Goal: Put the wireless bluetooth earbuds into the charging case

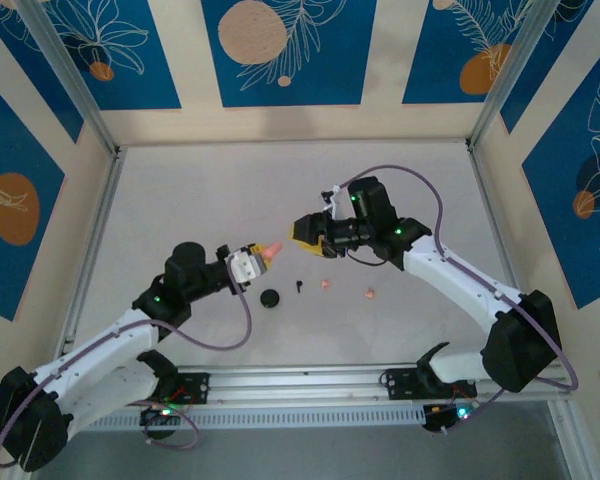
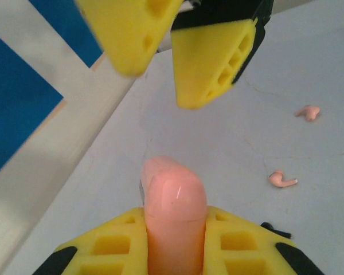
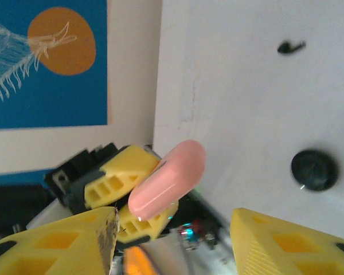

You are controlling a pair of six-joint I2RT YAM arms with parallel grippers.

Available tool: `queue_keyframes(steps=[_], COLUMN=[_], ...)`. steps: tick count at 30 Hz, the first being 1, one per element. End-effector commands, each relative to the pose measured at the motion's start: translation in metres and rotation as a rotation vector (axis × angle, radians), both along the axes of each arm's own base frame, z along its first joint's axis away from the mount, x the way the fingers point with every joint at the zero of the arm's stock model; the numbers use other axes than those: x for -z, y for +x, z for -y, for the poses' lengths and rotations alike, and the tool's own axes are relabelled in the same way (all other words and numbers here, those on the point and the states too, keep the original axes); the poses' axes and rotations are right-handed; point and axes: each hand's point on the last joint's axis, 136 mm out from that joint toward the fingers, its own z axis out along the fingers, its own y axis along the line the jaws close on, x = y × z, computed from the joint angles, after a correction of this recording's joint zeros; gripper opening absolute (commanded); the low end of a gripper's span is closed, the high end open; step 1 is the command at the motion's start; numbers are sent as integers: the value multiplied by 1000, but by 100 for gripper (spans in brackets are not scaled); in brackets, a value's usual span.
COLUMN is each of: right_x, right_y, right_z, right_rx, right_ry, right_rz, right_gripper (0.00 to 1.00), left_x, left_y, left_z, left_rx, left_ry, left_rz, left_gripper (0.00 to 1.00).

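**I hold the pink case in my left gripper**

My left gripper (image 1: 257, 258) is closed tight on the pink case (image 2: 173, 212). The case sits between my two yellow fingers (image 2: 112, 243). Its round end sticks out past the tips, and it looks smooth and shiny. I hold it up in the air over the table (image 1: 180, 200). It is a bit left of the middle and about halfway between the near edge and the far edge.

My right gripper (image 1: 302, 231) is wide open, with nothing between its fingers. It hangs in the air right across from the pink case, and its tips point at the case. The two grippers are near each other but do not touch.

I see three earbuds out on the bare table, below my two grippers. They lie around the middle, closer to the near edge. The black earbud (image 1: 298, 287) is the one most to the left. The first pink earbud (image 1: 325, 282) lies near it on the right. The second pink earbud (image 1: 369, 293) lies farther right, apart from the first. None of them touch.

The black case (image 1: 270, 299) is round and lies flat on the table. It is just left of the black earbud and a little nearer the near edge. I cannot tell if it is open or closed.
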Motion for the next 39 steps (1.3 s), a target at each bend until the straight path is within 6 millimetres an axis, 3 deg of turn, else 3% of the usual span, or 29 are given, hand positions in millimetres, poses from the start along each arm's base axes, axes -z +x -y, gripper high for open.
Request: queue_keyframes(steps=[1,7,13,18,28,39], right_x=[-23,-39,-37,-32,-2,3], right_y=[0,-6,-15,-44,-52,-44], right_z=[8,10,9,8,15,19], right_rx=[-92,-229,-409,-625,-797,-835], right_ry=[-45,-69,-120,-72,-139,-223], right_rz=[309,681,984,1224,1302,1357], right_gripper=[55,56,56,56,56,55], left_x=[-15,-18,-18,-19,-20,-27], left_y=[-5,-8,-16,-22,-26,-34], left_z=[6,10,18,19,17,17], left_rx=[71,143,215,242,246,275], left_ry=[-114,-168,-187,-188,-202,-250], left_rz=[-102,-204,-263,-284,-296,-292], left_gripper=[11,11,11,11,11,11])
